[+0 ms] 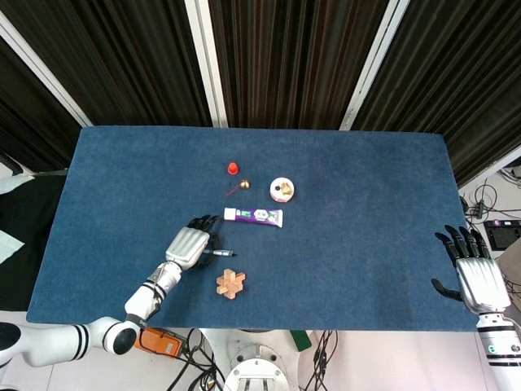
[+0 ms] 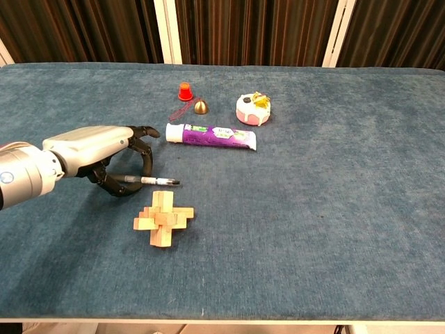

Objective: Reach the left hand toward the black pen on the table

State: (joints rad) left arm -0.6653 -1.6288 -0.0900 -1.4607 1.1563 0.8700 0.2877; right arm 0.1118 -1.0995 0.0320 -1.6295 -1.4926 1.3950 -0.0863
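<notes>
Left hand [image 2: 104, 149]: over the rear end of the black pen [image 2: 149, 181], fingers curled down around the barrel; cannot tell whether they touch or clasp it.
Black pen: flat on the blue table [image 2: 334, 174], just behind the wooden puzzle [image 2: 162, 218], in front of the toothpaste tube [image 2: 211, 136].
Right hand [image 1: 474, 274]: at the table's right edge, fingers spread, holding nothing.
</notes>
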